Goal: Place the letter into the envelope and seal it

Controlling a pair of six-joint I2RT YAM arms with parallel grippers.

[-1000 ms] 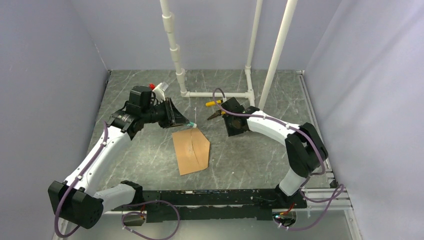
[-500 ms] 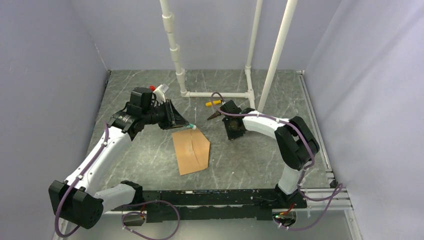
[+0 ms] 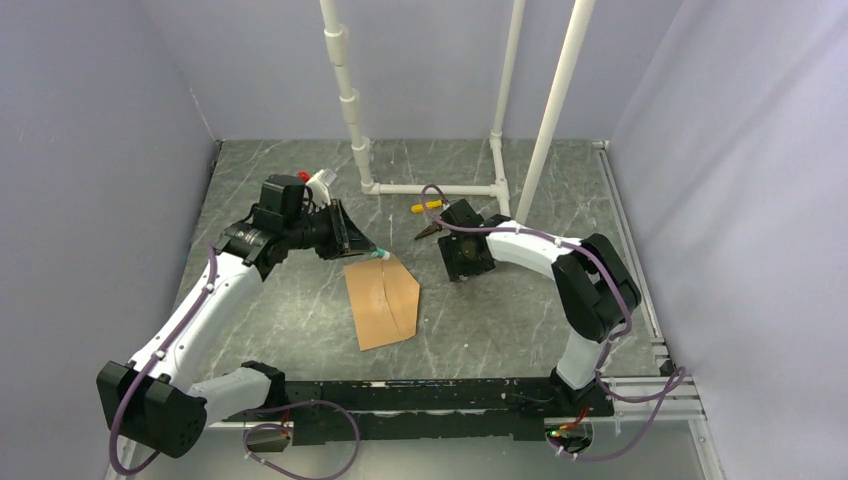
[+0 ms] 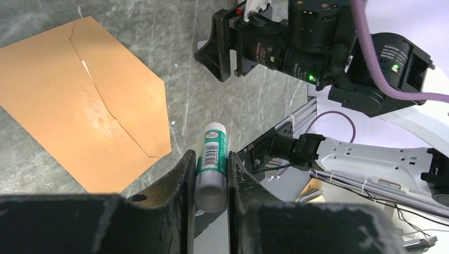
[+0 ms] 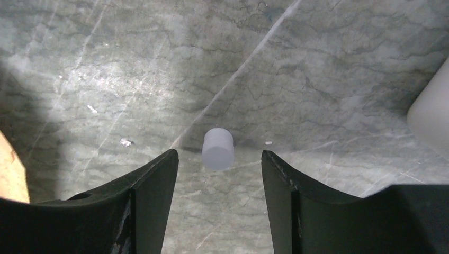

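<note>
Holding glue stick in clamped left tool, at envelope far edge.
Envelope flat on desk: thin, light, floppy, so probably best pinched at its flap point. Letter not visible. Right of envelope, right tool gapes over grey cap.

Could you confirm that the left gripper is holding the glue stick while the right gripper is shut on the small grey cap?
Not quite. The left gripper does hold the glue stick, but the right gripper is open. In the right wrist view its fingers stand wide apart, with the small grey cap between them, untouched.
</note>
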